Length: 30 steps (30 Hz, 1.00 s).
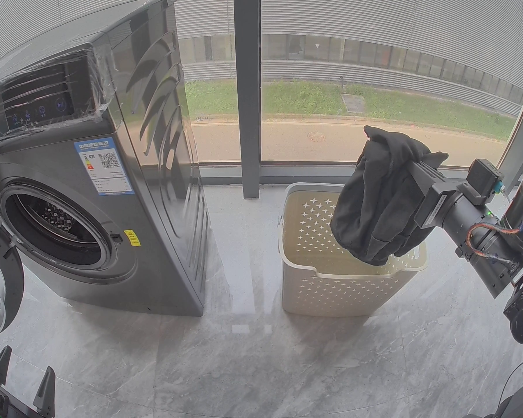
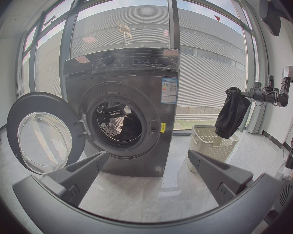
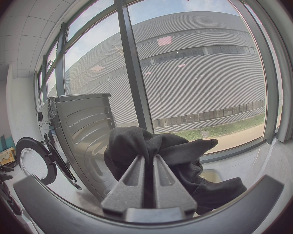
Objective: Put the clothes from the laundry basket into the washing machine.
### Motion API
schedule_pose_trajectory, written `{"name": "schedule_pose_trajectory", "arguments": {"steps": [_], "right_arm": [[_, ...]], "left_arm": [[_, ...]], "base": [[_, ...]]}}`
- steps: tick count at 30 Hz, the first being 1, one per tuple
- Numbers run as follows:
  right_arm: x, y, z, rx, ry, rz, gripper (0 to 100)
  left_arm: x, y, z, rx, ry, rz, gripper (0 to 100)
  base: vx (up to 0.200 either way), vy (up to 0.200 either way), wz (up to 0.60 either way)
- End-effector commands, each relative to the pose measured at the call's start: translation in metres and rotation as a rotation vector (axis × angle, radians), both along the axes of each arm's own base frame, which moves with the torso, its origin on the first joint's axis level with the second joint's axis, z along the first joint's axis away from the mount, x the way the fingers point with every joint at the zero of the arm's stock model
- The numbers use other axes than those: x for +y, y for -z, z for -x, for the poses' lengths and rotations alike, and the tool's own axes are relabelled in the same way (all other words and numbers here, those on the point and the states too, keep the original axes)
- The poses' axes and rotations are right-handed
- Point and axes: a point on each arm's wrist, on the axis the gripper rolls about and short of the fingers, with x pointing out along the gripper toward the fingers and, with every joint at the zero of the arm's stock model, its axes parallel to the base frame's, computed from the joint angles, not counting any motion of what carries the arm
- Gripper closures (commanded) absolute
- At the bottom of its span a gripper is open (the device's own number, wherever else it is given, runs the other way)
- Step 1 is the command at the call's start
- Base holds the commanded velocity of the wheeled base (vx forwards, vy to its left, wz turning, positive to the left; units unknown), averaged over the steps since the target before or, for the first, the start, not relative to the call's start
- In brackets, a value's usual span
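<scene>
- Left gripper [image 2: 147, 153] sits low over the floor, facing the washing machine [image 1: 151, 146], its two fingers spread wide with nothing between them.
- Glossy grey marble-patterned floor [image 1: 244, 355] carries both the machine and the laundry basket [image 1: 331, 297].
- Dark grey and front-loading, the machine has its round door [image 2: 44, 140] swung open to the left; something dark, possibly cloth, lies in the drum [image 2: 120, 124].
- White and perforated, the basket stands near the machine's side, close to the window [image 1: 343, 59].
- Right gripper [image 3: 149, 158] is clamped tight on a black garment [image 1: 378, 204], held up over the basket's right side; whether its lower folds touch the rim I cannot tell.
- Behind, a dark window post [image 1: 247, 88] divides tall glazing; outside lie a grass strip [image 1: 308, 97] and a grey ribbed building [image 1: 389, 13].
</scene>
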Motion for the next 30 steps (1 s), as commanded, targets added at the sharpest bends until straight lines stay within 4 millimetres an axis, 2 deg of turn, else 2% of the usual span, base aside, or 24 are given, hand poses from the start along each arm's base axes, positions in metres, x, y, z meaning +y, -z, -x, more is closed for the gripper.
{"name": "schedule_pose_trajectory", "arguments": {"steps": [1,20,30], "right_arm": [[0.0,0.002,0.0,0.006,-0.001,0.003,100],[0.004,0.005,0.001,0.021,-0.022,-0.002,100],[0.004,0.015,-0.003,0.053,-0.013,0.019,100]], "left_arm": [[0.0,0.004,0.0,0.003,0.0,0.001,0],[0.0,0.004,0.0,0.003,-0.003,0.002,0],[0.0,0.004,0.0,0.003,0.0,0.004,0]], "base": [[0.0,0.2,0.0],[0.0,0.2,0.0],[0.0,0.0,0.0]]}}
